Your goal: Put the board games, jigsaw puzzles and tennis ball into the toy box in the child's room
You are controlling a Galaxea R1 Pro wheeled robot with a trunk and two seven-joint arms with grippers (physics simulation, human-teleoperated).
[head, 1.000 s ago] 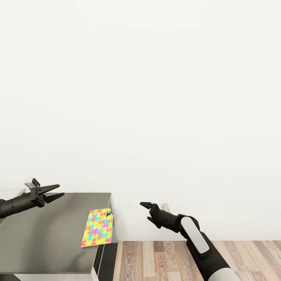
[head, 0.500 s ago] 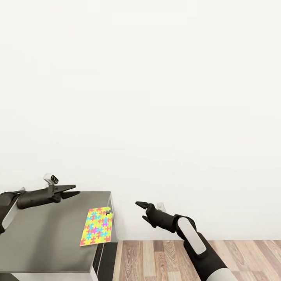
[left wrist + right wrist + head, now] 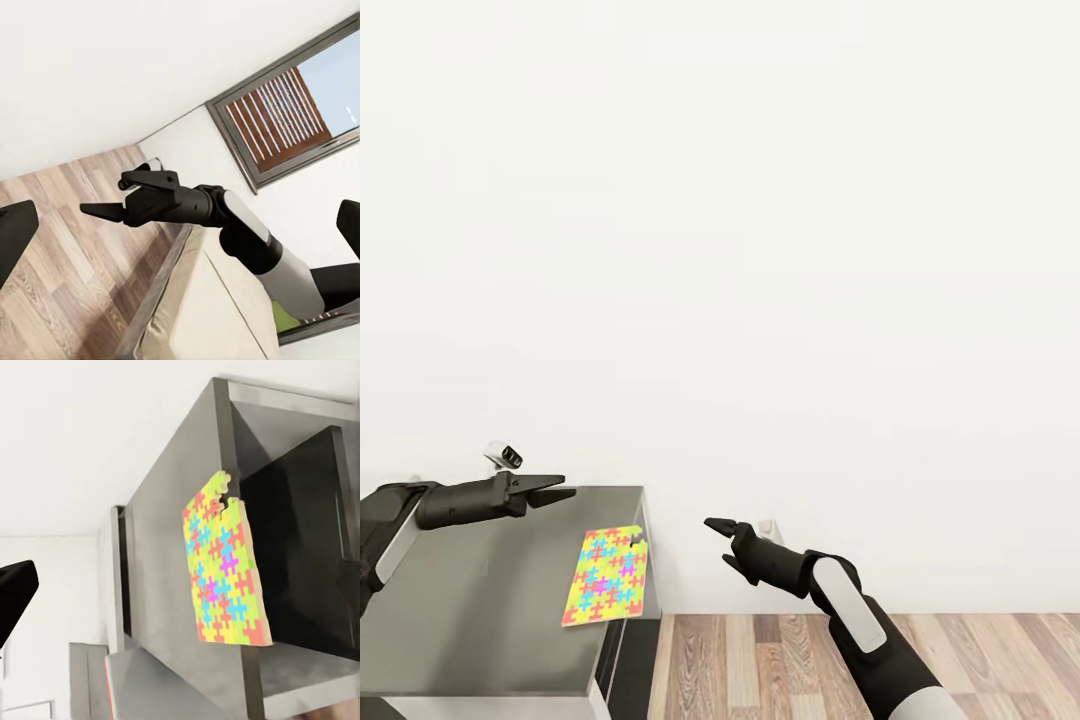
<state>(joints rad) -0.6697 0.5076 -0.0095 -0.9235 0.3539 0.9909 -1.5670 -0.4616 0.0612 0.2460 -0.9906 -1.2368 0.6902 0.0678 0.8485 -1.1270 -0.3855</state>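
One jigsaw puzzle [image 3: 605,577], a flat board of yellow, pink, blue and green pieces, lies at the right edge of the table [image 3: 480,610]. The right wrist view shows the same jigsaw puzzle [image 3: 223,566]. My left gripper [image 3: 568,487] hovers open above the table's far side, up and left of the puzzle and apart from it. One of its fingers [image 3: 15,232] shows far from the other in the left wrist view. My right gripper [image 3: 715,540] hangs open and empty past the table's right end, over the floor. The toy box and the tennis ball are out of view.
A white wall [image 3: 760,250] stands close behind the table. Wood-plank floor [image 3: 960,660] lies to the right. The left wrist view shows my right gripper [image 3: 112,199], the beige bed [image 3: 202,300] and a grey-framed window [image 3: 300,112].
My left gripper has risen and moved right over the table toward the puzzle. The right gripper has drifted slightly left. The puzzle has not moved on the table.
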